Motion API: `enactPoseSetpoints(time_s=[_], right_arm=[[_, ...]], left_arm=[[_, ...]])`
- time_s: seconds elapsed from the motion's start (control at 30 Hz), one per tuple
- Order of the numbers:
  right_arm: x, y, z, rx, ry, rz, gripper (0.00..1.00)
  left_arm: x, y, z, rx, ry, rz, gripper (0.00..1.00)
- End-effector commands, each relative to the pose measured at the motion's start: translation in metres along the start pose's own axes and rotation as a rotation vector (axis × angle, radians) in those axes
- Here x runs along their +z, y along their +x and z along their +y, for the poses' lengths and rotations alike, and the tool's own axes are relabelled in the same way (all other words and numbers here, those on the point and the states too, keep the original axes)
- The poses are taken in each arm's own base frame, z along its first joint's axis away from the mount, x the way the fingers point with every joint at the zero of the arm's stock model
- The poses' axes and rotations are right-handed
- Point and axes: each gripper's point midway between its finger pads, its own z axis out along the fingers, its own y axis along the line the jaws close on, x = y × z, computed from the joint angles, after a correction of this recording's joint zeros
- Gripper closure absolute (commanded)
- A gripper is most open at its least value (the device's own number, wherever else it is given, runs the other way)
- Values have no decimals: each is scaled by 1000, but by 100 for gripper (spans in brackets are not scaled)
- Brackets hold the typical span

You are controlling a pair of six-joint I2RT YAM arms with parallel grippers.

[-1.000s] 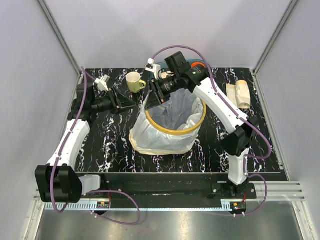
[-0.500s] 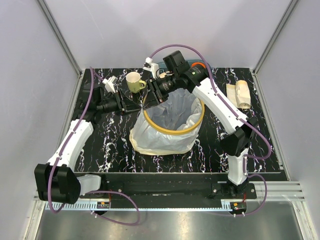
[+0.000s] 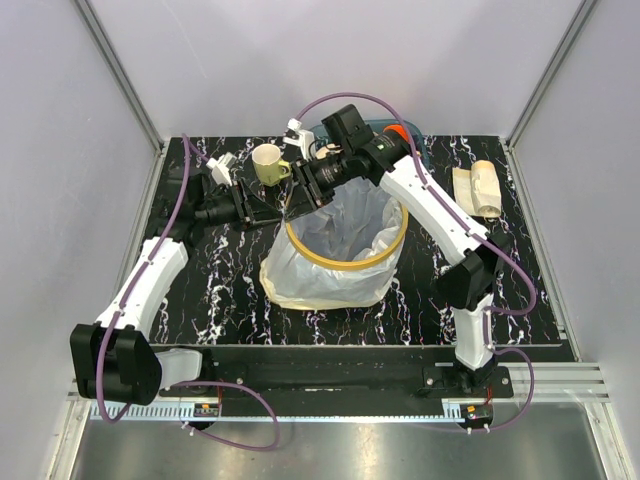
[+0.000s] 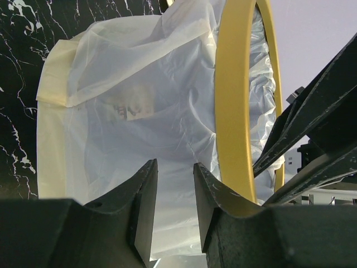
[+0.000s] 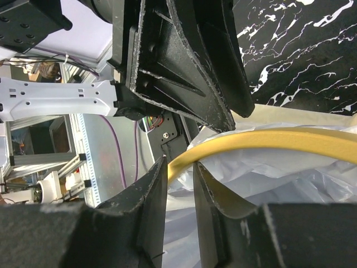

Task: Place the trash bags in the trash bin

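Note:
The trash bin stands mid-table, its yellow rim ring [image 3: 350, 262] showing. A large translucent trash bag [image 3: 320, 282] is draped in and over it and hides the blue wall. My right gripper [image 3: 297, 200] is at the ring's far left edge. In the right wrist view it [image 5: 180, 170] is partly open at the ring [image 5: 290, 142] and film [image 5: 290, 187]. My left gripper [image 3: 274, 212] is partly open just left of the ring. In the left wrist view it [image 4: 175, 173] faces the bag [image 4: 139, 111] beside the ring [image 4: 234, 100]. A small pale bundle of bags [image 3: 478, 187] lies at the far right.
A cream-yellow mug [image 3: 267, 163] stands behind the two grippers. A teal basket [image 3: 412, 143] with something orange sits at the back, partly hidden by the right arm. The left gripper's black fingers [image 5: 189, 72] fill the top of the right wrist view.
My left gripper has moved right, up to the bin's left rim. My right gripper has shifted slightly left, and the ring has moved a little with it.

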Motion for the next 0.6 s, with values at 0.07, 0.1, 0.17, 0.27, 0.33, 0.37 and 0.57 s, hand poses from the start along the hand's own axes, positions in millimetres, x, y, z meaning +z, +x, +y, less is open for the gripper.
enactPoseSetpoints(time_s=[0.07, 0.1, 0.17, 0.27, 0.33, 0.37, 0.57], right_arm=[[8, -8, 8, -25, -19, -15, 65], [8, -6, 7, -30, -11, -9, 58], [8, -3, 6, -31, -4, -1, 48], [2, -2, 7, -43, 12, -1, 39], [-5, -5, 10, -67, 30, -17, 34], [-9, -4, 10, -73, 37, -15, 33], [-39, -17, 3, -100, 117, -51, 17]], left_arm=[[0, -3, -2, 27, 8, -11, 65], [0, -3, -3, 27, 9, -10, 65], [-1, -4, -4, 30, 6, -12, 65], [-3, -8, -7, 53, 1, -22, 64], [-5, -13, -12, 84, -5, -37, 64], [-8, -15, -14, 93, -6, -49, 63], [-32, -53, -22, 164, -64, -177, 59]])
